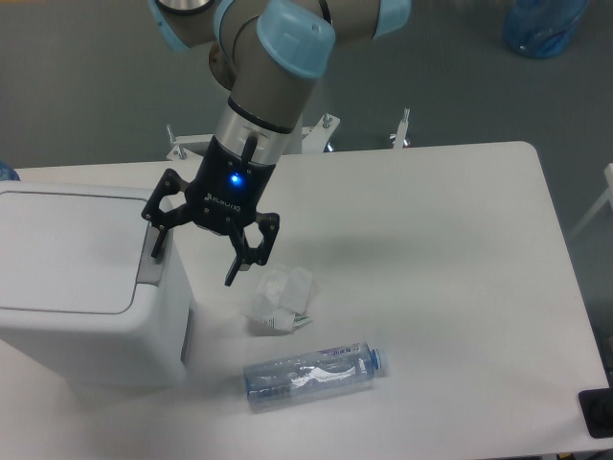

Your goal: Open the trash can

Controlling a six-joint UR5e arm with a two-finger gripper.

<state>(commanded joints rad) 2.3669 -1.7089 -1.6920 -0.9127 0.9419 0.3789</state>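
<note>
On my screen I counted one trash can (81,287), one gripper (195,255), one clear plastic bottle (311,374) and one crumpled clear plastic wrapper. The trash can sat at about nine o'clock on the table (450,249), a big white boxy bin with its flat lid down and its grey push tab (153,259) on the right-hand edge of the lid. The gripper hung at the bin's right side with its jaws spread wide and nothing between them; one finger (157,240) stood over the grey tab, though I could not tell whether it touched, and the other finger (235,271) pointed down beside the bin, just above the wrapper. A blue light glowed on the gripper body. The wrapper lay near the centre of the table, just beside the bin's right wall, and the bottle lay on its side toward six o'clock from it, cap end pointing right, apart from the wrapper. The table was plain white with rounded corners, and the arm's white mounting post stood behind its far edge at twelve o'clock. Beyond lay a grey floor, with a blue translucent container (544,27) at roughly one o'clock in the far corner.
</note>
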